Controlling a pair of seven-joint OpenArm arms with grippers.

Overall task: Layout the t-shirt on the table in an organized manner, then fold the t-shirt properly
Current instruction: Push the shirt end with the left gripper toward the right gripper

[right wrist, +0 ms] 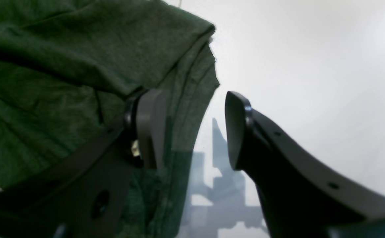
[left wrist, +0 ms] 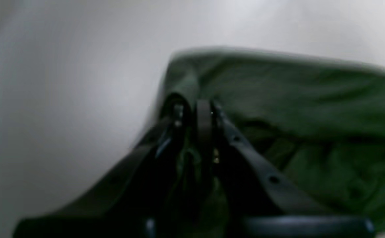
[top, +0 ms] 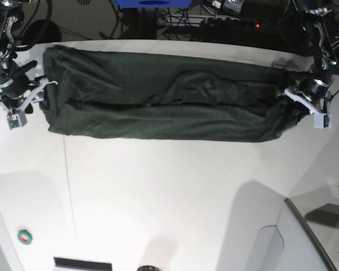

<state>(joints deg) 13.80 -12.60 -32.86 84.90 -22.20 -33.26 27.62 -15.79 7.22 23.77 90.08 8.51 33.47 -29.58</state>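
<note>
The dark green t-shirt lies as a long wrinkled band across the far part of the white table. At the band's right end in the base view, my left gripper grips the cloth. The blurred left wrist view shows that gripper shut on the t-shirt, whose edge is drawn up around the fingers. At the band's other end, my right gripper stands open. Seen from the right wrist, one of its fingers is over the t-shirt and the other is over bare table.
A raised grey-white panel with a dark edge sits at the near right. A thin dark seam line runs down the table. A small green and red round thing lies near left. Cables and equipment stand behind the far edge.
</note>
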